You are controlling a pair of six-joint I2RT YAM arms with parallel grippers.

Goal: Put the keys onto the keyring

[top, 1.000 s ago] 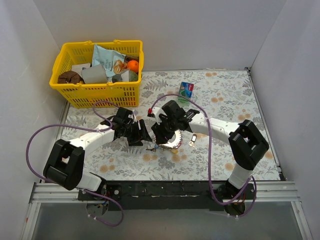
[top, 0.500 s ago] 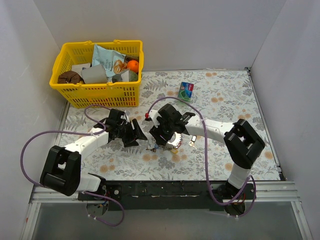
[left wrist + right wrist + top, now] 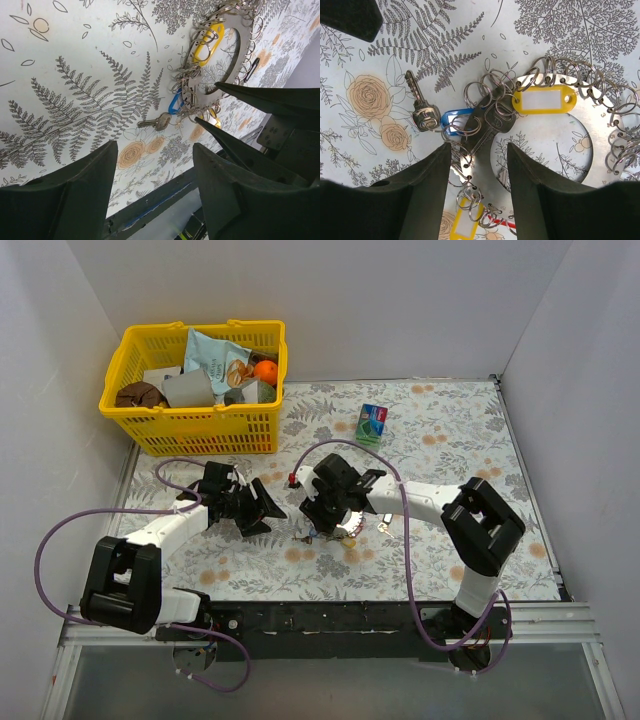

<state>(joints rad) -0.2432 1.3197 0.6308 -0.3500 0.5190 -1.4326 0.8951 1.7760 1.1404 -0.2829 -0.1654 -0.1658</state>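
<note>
The keyring (image 3: pixel 348 527) lies flat on the floral cloth, its toothed rim hung with small wire rings. My right gripper (image 3: pixel 318 520) hovers open over its left rim; in the right wrist view (image 3: pixel 479 167) the jaws stand either side of the ring plate (image 3: pixel 485 175). On the rim hang a yellow tag (image 3: pixel 544 99), a blue tag (image 3: pixel 452 122) with a silver key (image 3: pixel 420 112), and a second yellow tag (image 3: pixel 462 225). My left gripper (image 3: pixel 266 512) is open and empty, left of the ring. Its view shows the ring (image 3: pixel 188 94) and blue-tagged key (image 3: pixel 159 121) ahead.
A whitish-tagged key (image 3: pixel 383 527) lies right of the ring. A yellow basket (image 3: pixel 190 425) of groceries stands at the back left. A small green-blue box (image 3: pixel 373 420) sits at the back middle.
My left arm has drawn back to the left, away from the keyring. My right gripper has come down a little over the ring's rim.
</note>
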